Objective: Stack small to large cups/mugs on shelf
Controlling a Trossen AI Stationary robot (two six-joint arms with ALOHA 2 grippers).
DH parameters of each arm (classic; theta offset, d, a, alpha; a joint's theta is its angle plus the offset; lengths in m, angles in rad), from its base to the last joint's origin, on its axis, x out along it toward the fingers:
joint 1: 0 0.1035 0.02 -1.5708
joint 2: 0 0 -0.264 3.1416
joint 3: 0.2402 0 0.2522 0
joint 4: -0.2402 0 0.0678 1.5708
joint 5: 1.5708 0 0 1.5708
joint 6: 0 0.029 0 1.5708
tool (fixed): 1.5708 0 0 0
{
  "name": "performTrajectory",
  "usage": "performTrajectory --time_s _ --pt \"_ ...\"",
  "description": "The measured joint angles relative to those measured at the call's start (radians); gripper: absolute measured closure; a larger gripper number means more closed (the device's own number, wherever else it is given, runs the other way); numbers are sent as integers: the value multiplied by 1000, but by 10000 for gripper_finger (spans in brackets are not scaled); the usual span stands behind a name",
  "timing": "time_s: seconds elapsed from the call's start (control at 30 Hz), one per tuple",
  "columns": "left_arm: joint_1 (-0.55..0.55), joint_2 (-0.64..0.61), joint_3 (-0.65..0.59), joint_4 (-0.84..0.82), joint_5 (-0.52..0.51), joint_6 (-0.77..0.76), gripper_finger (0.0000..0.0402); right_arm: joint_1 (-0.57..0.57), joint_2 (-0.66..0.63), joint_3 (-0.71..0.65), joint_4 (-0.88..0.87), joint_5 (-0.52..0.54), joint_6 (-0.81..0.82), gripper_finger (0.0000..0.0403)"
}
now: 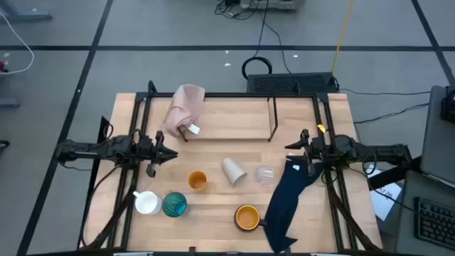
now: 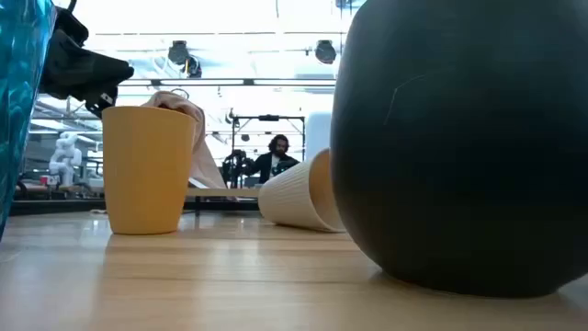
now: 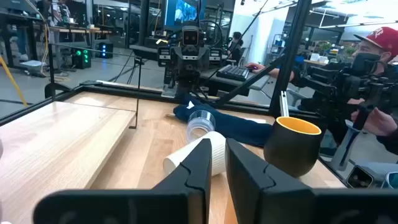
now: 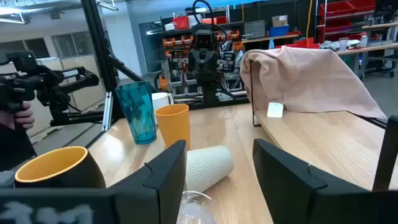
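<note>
I have both arms parked at the side edges of the tabletop (image 1: 213,114), nothing in either yet. The left gripper (image 3: 214,163) has its fingers narrow, a thin gap between them, empty. The right gripper (image 4: 219,167) has its fingers spread fairly wide, also empty.

The shelf (image 1: 274,117) stands along the far edge, bare of cups; a pink cloth (image 1: 183,108) hangs over its left end, which I judge will crowd any placing there.

The cups are scattered over the near half. The white mug (image 1: 146,203) and teal glass (image 1: 174,205) sit touching near the near-left corner, and the small orange cup (image 1: 197,180) stands upright just beyond them. The beige cup (image 1: 234,171) and clear cup (image 1: 264,174) lie tipped over mid-table, so they need righting. The orange-yellow mug (image 1: 247,217) sits by the near edge beside a navy cloth (image 1: 288,195).

The wood is pale and dry. Beyond are workbenches and a seated person (image 2: 276,158).
</note>
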Motion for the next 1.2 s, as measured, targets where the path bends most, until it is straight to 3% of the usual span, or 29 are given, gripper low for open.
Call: performTrajectory --time_s 0.4,0.73,0.93,1.2 --pt "0 0 -2 21 -8 -14 355 0 0 0 2 0 0 227" --pt "0 3 -2 45 -132 73 355 0 0 0 15 1 15 227" --pt "0 6 -2 74 -135 120 355 0 0 0 40 0 109 227" --pt "0 6 -2 73 -141 140 355 -1 2 0 72 7 49 227"
